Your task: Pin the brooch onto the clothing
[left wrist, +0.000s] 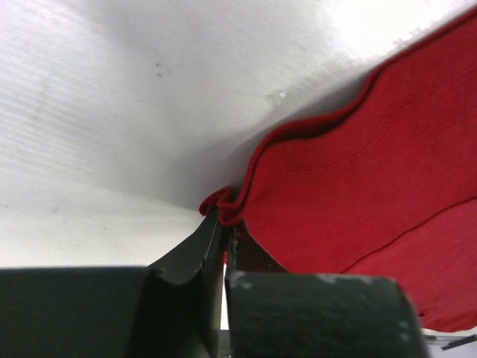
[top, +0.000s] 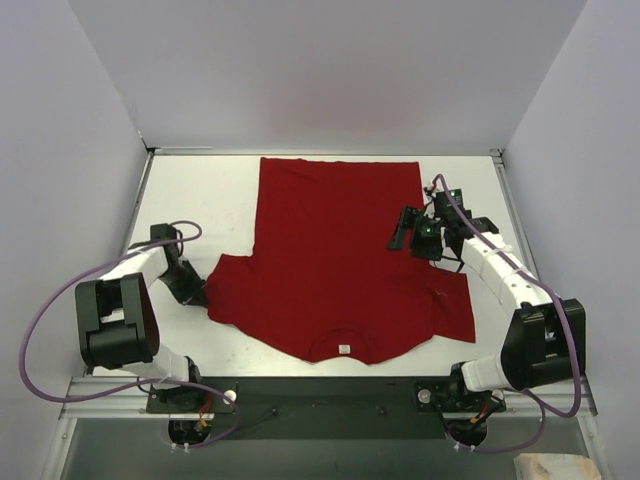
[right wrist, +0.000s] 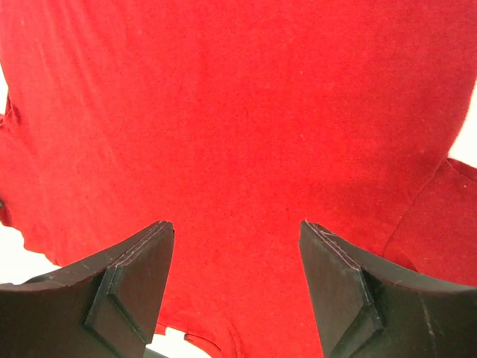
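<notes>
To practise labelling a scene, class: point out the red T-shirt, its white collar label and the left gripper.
T-shirt [top: 335, 240]: top view, middle of the body fabric.
white label [top: 345, 349]: top view, centre of the label at the collar.
left gripper [left wrist: 226, 227]: left wrist view, between the fingertips pinching the sleeve edge.

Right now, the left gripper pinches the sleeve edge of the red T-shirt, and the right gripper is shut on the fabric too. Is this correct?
Not quite. The right gripper is open, not shut: the right wrist view shows it standing wide open over the red T-shirt, gripping nothing. The left gripper does pinch the sleeve edge.
</notes>
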`<action>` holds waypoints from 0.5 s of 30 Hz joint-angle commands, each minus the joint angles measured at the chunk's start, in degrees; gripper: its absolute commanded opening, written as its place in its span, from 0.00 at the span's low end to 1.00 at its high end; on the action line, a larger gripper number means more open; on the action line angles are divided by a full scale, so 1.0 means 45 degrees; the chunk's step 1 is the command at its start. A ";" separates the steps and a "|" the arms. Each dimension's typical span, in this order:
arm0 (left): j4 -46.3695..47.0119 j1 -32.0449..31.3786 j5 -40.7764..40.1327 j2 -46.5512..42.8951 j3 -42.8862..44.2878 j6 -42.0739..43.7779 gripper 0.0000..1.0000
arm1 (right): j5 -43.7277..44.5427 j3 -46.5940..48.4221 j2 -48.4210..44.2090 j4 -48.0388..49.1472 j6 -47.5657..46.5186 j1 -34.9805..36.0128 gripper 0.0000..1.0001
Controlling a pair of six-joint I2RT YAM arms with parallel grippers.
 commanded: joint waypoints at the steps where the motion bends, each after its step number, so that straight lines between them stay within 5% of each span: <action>1: 0.0193 -0.0118 0.0142 0.0268 0.0091 0.0145 0.00 | -0.0119 -0.0136 -0.0470 -0.0071 -0.0137 -0.0165 0.69; 9: -0.0568 -0.0955 0.0669 -0.1626 0.2159 0.0283 0.00 | -0.0334 -0.0059 -0.0197 -0.0052 -0.0176 -0.0166 0.69; 15: 0.0542 -0.4429 0.1236 -0.1882 0.4230 -0.0927 0.00 | -0.0354 -0.0039 -0.0079 -0.0052 -0.0156 -0.0146 0.69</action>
